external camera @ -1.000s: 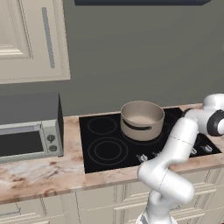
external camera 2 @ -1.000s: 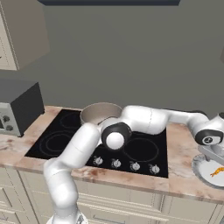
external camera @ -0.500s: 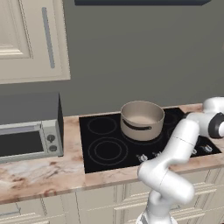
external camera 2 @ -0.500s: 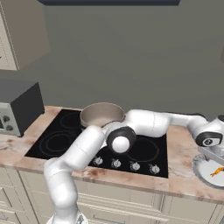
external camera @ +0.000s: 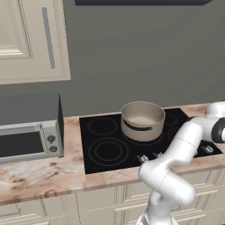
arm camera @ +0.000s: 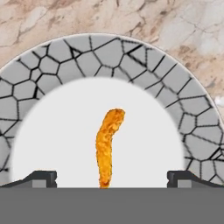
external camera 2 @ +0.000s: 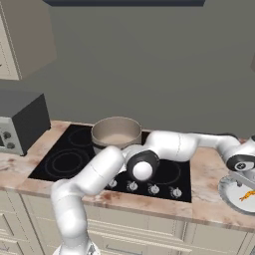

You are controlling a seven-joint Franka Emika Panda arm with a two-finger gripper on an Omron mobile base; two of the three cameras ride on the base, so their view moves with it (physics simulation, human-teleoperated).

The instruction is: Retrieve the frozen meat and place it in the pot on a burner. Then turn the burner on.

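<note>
In the hand view we find the gripper (arm camera: 112, 177) with its fingertips (arm camera: 41, 177) spread wide at the bottom edge, holding nothing. Between them, at lower centre, lies the frozen meat (arm camera: 107, 146), a narrow orange-brown strip, on the white middle of a plate (arm camera: 144, 57) with a grey cracked-stone rim, set on the marble counter (arm camera: 183, 22).

In the right base view that plate (external camera 2: 230, 195) sits at the right edge. Farther back, upper centre-left, the pot (external camera 2: 116, 132) stands on the black cooktop (external camera 2: 64, 159). In the left base view, the pot (external camera: 143, 120) is at centre, with the toaster oven (external camera: 28, 127) at the left edge.
</note>
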